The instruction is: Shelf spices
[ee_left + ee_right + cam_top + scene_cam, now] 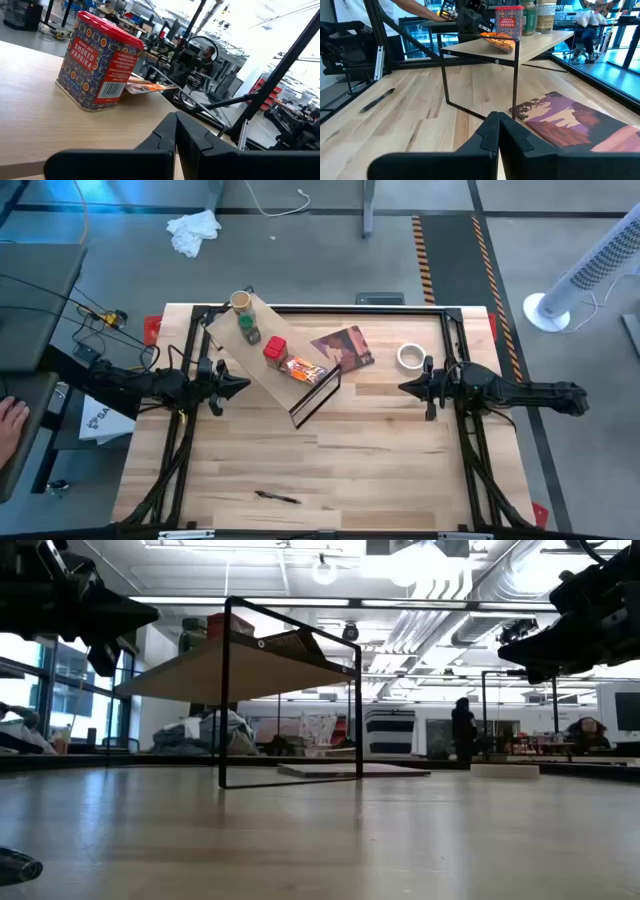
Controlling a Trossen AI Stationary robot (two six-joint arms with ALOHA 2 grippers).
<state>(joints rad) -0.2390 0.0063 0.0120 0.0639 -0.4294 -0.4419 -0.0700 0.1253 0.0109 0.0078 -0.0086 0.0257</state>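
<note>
With all four spices (pixel 268 343) apparently on the shelf (pixel 262 352), both the left gripper (pixel 240 386) and right gripper (pixel 405 388) hung empty, fingers pressed together, so nothing seemed left but to rest.

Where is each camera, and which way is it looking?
High view: above the table, looking straight down on the shelf, four spices on it, both arms at the sides.
Low view: at tabletop height, looking across under the shelf; both arms show at the top corners.
Left wrist view: on the left arm, facing the red paprika tin; its shut fingers show.
Right wrist view: on the right arm, facing the shelf and printed card; its shut fingers show.
Shared: both wrist views see the red tin.
</note>
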